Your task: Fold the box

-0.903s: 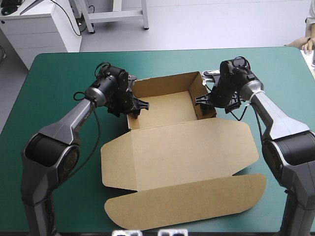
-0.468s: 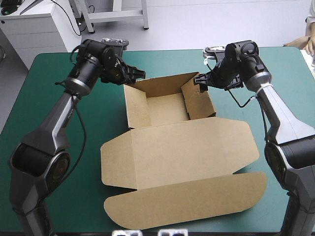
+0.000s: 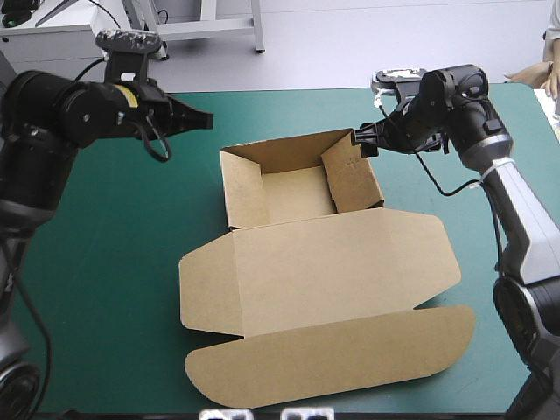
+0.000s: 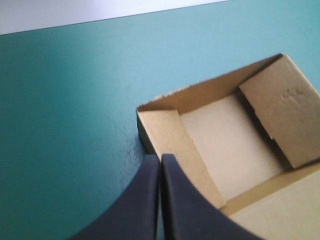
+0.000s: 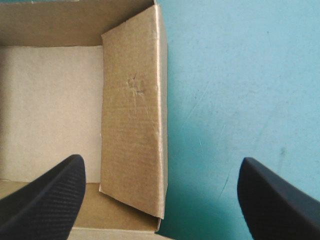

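Brown box [image 3: 302,262] is found at the middle of the teal-green cover [image 3: 96,262], its far part raised into an open tray and the lid [image 3: 341,271] laid flat toward the near edge. Both side walls, worked by the grippers just before, have been let go and are seen standing unaided. The left gripper [image 3: 206,118] has been drawn up and away to the far left, fingers pressed together. The right gripper [image 3: 360,140] is held just off the right wall's far corner, fingers spread wide. The tucking of the walls is judged done.
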Tool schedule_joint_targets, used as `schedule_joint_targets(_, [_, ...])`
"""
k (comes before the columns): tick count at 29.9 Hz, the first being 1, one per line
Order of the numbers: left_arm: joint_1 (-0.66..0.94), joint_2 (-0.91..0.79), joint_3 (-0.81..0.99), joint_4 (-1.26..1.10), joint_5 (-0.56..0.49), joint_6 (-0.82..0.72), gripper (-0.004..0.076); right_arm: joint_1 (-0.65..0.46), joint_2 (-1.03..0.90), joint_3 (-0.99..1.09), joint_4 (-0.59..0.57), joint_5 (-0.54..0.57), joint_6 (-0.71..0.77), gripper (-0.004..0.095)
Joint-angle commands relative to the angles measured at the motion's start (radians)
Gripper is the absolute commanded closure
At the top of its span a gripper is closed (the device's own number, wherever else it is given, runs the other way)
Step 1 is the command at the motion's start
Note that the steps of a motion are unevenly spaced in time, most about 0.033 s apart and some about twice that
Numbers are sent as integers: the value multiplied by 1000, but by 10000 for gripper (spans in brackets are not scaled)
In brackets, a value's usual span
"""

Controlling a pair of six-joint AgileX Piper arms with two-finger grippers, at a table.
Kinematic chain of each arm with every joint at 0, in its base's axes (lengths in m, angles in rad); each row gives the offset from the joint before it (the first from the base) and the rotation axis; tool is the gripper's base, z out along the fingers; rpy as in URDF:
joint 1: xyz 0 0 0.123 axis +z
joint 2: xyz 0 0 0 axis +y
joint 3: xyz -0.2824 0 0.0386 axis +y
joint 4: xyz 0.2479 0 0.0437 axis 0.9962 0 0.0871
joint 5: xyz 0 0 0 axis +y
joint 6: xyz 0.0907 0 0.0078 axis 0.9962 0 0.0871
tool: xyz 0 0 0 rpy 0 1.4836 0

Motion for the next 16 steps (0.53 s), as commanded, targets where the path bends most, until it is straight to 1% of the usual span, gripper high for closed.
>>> schedule_joint_targets(1, [-3, -163, 155, -25, 45, 10, 732, -4, -51, 28, 3, 5, -25, 140])
schedule_joint_targets(3, [-3, -252, 274, -16, 27, 10, 732, -4, -51, 62, 1, -6, -36, 140])
schedule_joint_targets(8, [-3, -470, 579, 18, -63, -1, 732, -4, -47, 139, 1, -86, -57, 141])
schedule_joint_targets(13, [-3, -689, 834, 18, -170, -1, 732, -4, -2, 151, 6, -95, -78, 141])
schedule_joint_targets(16, [-3, -820, 963, 18, -247, -1, 732, -4, 35, 151, 47, -93, -99, 141])
